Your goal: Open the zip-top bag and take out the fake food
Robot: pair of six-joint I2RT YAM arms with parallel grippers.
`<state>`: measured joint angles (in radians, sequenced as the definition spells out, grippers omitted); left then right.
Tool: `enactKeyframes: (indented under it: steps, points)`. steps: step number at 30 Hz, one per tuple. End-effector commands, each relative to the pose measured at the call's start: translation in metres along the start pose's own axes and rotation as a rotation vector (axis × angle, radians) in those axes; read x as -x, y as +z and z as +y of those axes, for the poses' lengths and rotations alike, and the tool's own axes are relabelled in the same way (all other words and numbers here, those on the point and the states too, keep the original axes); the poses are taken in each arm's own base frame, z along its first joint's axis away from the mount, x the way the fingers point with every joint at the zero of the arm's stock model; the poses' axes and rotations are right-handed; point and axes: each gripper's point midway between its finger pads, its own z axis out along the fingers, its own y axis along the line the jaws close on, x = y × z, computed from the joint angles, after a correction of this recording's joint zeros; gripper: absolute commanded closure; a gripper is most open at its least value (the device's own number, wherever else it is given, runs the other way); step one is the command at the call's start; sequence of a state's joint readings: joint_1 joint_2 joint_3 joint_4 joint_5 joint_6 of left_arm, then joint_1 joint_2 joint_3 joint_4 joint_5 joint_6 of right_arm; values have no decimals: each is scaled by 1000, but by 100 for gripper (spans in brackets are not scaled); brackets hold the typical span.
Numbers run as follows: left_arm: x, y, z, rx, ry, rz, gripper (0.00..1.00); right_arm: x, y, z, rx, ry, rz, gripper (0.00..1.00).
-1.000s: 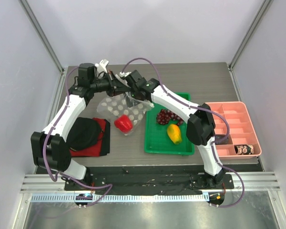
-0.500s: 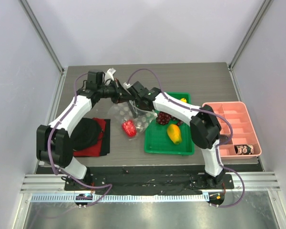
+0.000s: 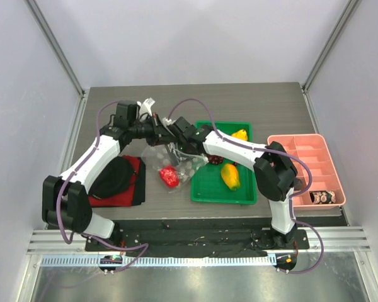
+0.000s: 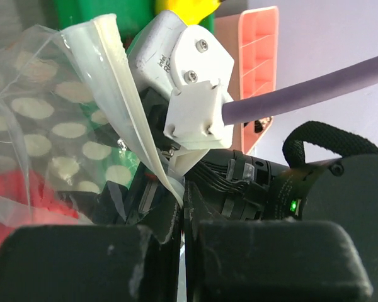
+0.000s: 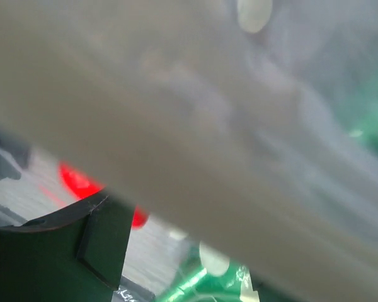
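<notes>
The zip-top bag (image 3: pixel 176 165), clear with white dots, hangs from my left gripper (image 3: pixel 160 133), which is shut on its zip strip (image 4: pixel 135 135). The glossy red piece (image 3: pixel 169 176) sits in the bag's low end, close to the table, and shows red through the film (image 4: pixel 12 201). My right gripper (image 3: pixel 176 150) is at the bag's mouth. One of its fingers (image 5: pixel 97 242) stands far to the left with a wide gap beside it, and blurred bag film (image 5: pixel 195 107) hides the other. A yellow piece (image 3: pixel 230 176) lies on the green tray (image 3: pixel 205 192). The grape cluster (image 3: pixel 213 160) peeks from under my right arm.
A second yellow piece (image 3: pixel 240 134) sits at the tray's far edge. A pink divided box (image 3: pixel 305 165) stands at the right with small dark lumps (image 3: pixel 322 197). A red cloth (image 3: pixel 131 189) with a black object (image 3: pixel 110 178) lies at the left.
My left gripper has come toward the near side and lowered the bag, so the red piece has sunk toward the table. My right gripper's jaws have widened at the bag's mouth.
</notes>
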<state>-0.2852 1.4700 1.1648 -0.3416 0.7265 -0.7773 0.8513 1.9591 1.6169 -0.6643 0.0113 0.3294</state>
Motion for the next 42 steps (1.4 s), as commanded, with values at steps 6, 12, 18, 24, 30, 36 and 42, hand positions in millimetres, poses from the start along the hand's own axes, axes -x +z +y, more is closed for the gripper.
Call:
enactKeyframes:
  steps: [6,12,18,24,30,36,42]
  points:
    - [-3,-24,66,257,-4,-143,100,20,-6,73,265,99,-143,29]
    - [4,-30,44,197,12,-174,100,30,-12,44,155,59,-184,26]
    - [33,-17,8,69,-30,-177,100,75,-40,-18,-40,7,-250,25]
    - [70,-11,-22,3,3,-199,100,110,-60,-23,-117,-73,-283,24]
    - [38,-3,41,187,-24,-142,100,96,-39,-18,-125,-54,-247,25]
    - [7,-4,89,307,-54,-135,100,79,-18,2,-73,-16,-240,26]
    - [4,-22,91,356,-24,-192,100,57,0,26,-35,-24,-201,27]
